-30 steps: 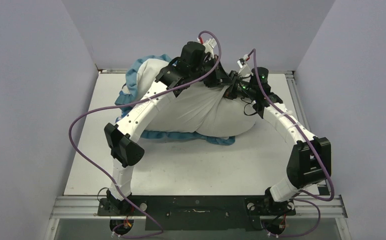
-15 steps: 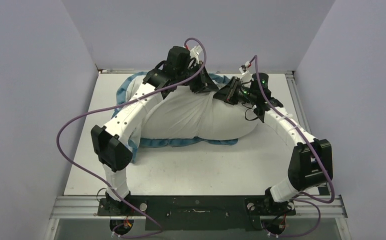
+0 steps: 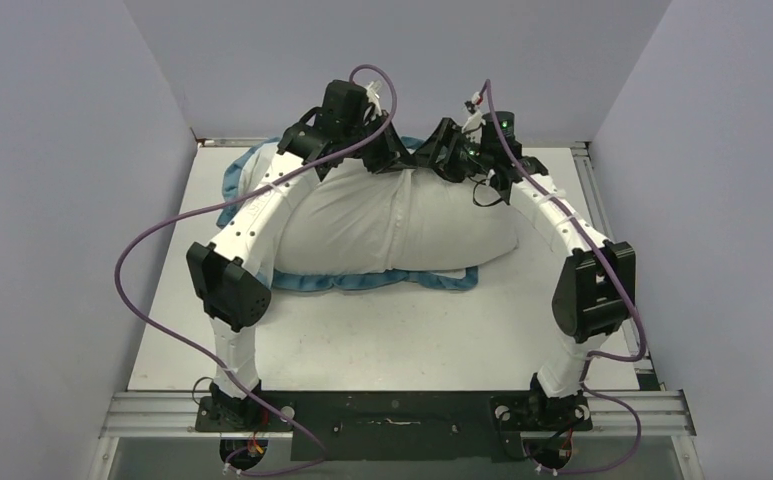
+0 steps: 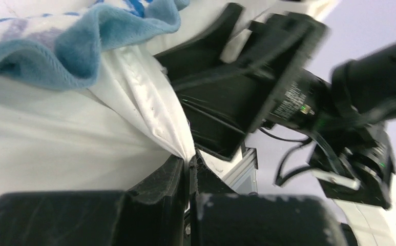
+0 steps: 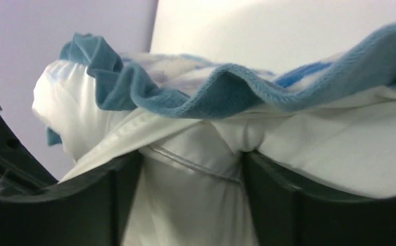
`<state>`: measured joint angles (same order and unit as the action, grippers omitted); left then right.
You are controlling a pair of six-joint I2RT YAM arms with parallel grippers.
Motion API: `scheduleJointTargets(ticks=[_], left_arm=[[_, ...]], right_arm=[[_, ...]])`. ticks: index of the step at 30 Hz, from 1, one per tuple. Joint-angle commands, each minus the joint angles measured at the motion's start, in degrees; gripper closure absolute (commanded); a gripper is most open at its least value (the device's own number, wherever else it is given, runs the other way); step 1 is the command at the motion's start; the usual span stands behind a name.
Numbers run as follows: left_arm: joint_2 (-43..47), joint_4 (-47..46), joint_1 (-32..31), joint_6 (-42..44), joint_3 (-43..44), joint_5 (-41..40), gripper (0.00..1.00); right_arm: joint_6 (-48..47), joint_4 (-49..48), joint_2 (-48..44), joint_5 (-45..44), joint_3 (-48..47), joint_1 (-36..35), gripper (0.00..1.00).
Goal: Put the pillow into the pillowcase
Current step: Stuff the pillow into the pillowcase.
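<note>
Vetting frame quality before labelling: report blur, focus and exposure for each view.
Top external: sharp and evenly lit, with only faint shadows on the table. Left wrist: right arm smeared by motion blur, left gripper dark and soft. Right wrist: right gripper out of focus, pillowcase ruffle crisp, pillow bright with little detail.

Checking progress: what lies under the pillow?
The pillowcase lies under the pillow; its blue ruffled edge shows along the near and far-left sides. How far it spreads beneath is covered.
</note>
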<state>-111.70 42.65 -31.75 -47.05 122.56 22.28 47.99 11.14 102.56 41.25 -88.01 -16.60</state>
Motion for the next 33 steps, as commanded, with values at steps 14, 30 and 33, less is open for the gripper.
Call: scheduleJointTargets(ticks=[14, 30, 33], left_arm=[[-9.4, 6.6, 2.1, 3.2, 13.3, 1.6, 1.00], [-16.8, -3.7, -5.8, -7.7, 20.2, 7.0, 1.00], [-16.0, -6.6, -7.7, -8.9, 18.3, 6.4, 1.00]], right_arm=[[-21.2, 28.5, -12.6, -33.3, -3.4, 9.4, 0.10], [2.0, 3.6, -11.2, 7.2, 20.3, 10.1, 0.40], [5.0, 4.7, -14.2, 8.4, 21.1, 9.7, 0.66]])
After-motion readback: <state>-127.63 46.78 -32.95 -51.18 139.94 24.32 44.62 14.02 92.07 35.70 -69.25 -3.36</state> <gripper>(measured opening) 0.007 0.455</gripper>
